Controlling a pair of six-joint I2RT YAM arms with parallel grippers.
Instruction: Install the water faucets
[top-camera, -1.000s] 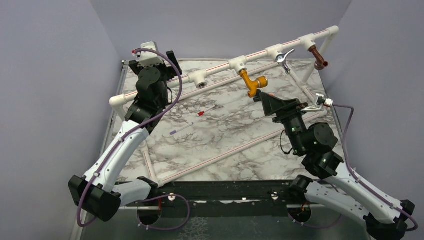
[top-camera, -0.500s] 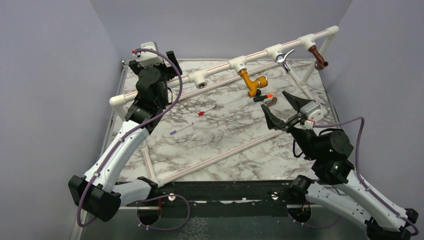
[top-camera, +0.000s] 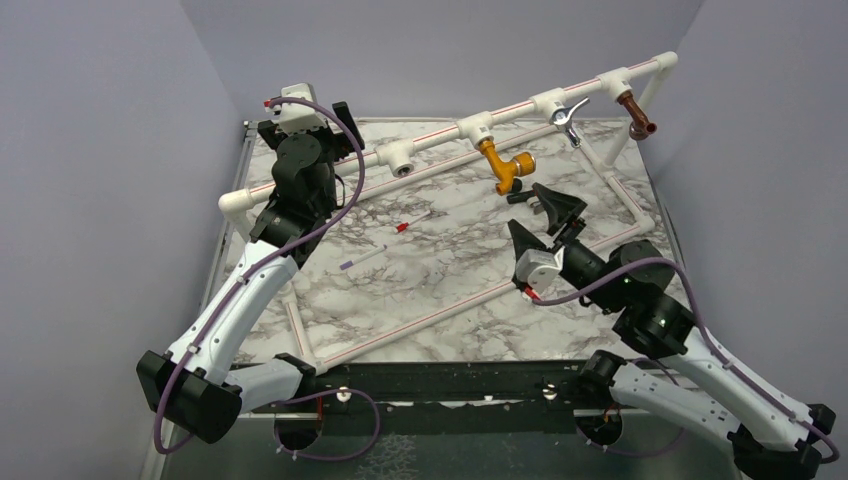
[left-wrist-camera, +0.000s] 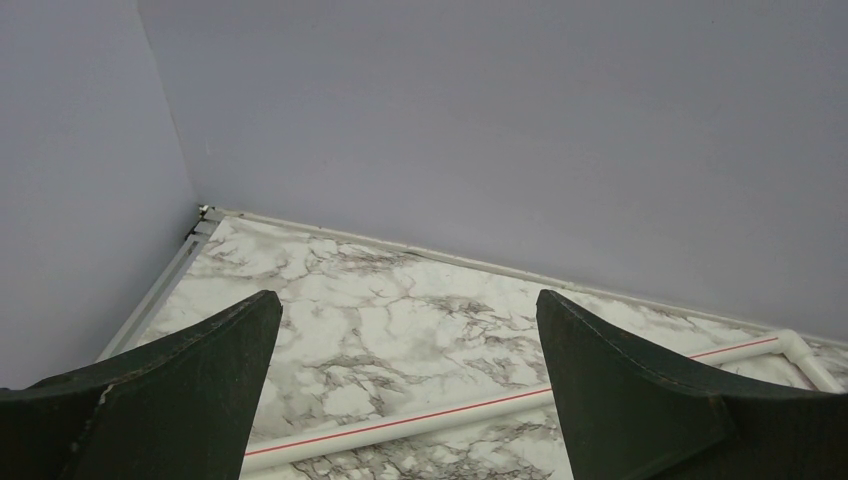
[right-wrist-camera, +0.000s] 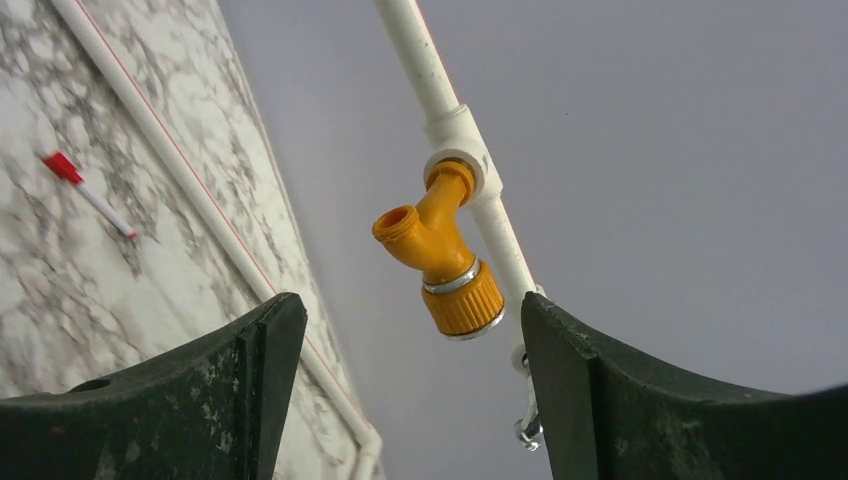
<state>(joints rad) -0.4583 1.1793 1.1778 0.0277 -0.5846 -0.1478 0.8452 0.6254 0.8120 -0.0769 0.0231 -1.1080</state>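
The marble desk (top-camera: 440, 270) is sitting between plain lilac walls, with a white pipe frame (top-camera: 440, 312) lying around it and a raised rail (top-camera: 520, 105) running along the far edge toward the far right corner. The right pincer (top-camera: 525, 205) is gaping wide and carrying nothing. A second ago it was pressed up against the mustard-yellow faucet (top-camera: 505, 168); now it is hanging back over the right middle of the desk, rolled over, with that faucet framed between its jaws in the wrist view but clear of both. The yellow faucet is hanging from its tee on the rail, so I am judging it seated and let go. The retreat was also uncovering the black faucet (top-camera: 516, 197), which is lying on the desk just below the yellow one and is now partly hidden behind the upper finger; that one is looking like the next job. Further along the rail, the chrome faucet (top-camera: 568, 115) and the copper-brown faucet (top-camera: 636, 110) are hanging near the far right corner; one empty tee (top-camera: 400, 160) is waiting toward the far left. The left pincer (left-wrist-camera: 408, 296) is spread wide and empty at the far left corner. The centre is offering free room, with only the red-tipped and purple-tipped sticks lying there; the right wall and the low pipes are crowding the right edge.
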